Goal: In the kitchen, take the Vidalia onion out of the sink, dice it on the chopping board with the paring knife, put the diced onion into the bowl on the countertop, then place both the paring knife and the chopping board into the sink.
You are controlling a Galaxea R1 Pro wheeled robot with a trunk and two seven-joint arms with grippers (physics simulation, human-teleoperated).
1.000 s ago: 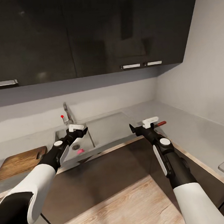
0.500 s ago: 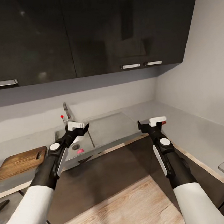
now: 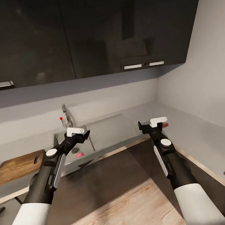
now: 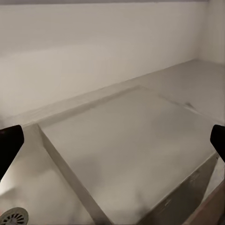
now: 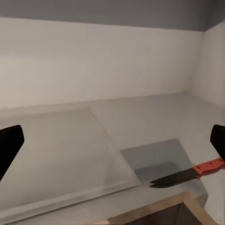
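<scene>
A: Where are we on both claws?

B: Left gripper [image 3: 80, 133] hangs over the sink [image 3: 88, 133], above the basin end near the faucet [image 3: 67, 117]. In our left wrist view the two fingertips [image 4: 10, 146] sit at opposite edges of the picture with nothing between them, so the jaws are spread wide and empty.

A: And the right one?

B: Right gripper [image 3: 154, 124] sits over the countertop [image 3: 193, 132], just past the drainboard's far end. Same picture from its wrist camera: the fingertips [image 5: 9, 143] are far apart with nothing held. Spread wide too.

A: Do we see the knife?

B: Yes. The paring knife [image 5: 187, 174] lies flat on the countertop just beside the drainboard corner, near the front edge. Dark blade points toward the drainboard, red handle away from it. From the head view we only catch the red handle [image 3: 165, 124] poking out behind the right gripper. Not touching the gripper as far as we can tell.

A: Onion?

B: There is a small pink-red thing [image 3: 80, 154] at the bottom of the basin near the drain. Too small for us to say what it is.

A: Board?

B: The chopping board [image 3: 16, 166] lies flat on the countertop on the far side of the basin from the drainboard, slot handle toward the sink. It is well apart from the left gripper.

A: Anything else in frame?

B: Dark upper cabinets [image 3: 94, 31] over the worktop, and a wood floor [image 3: 129, 210] below us.
</scene>
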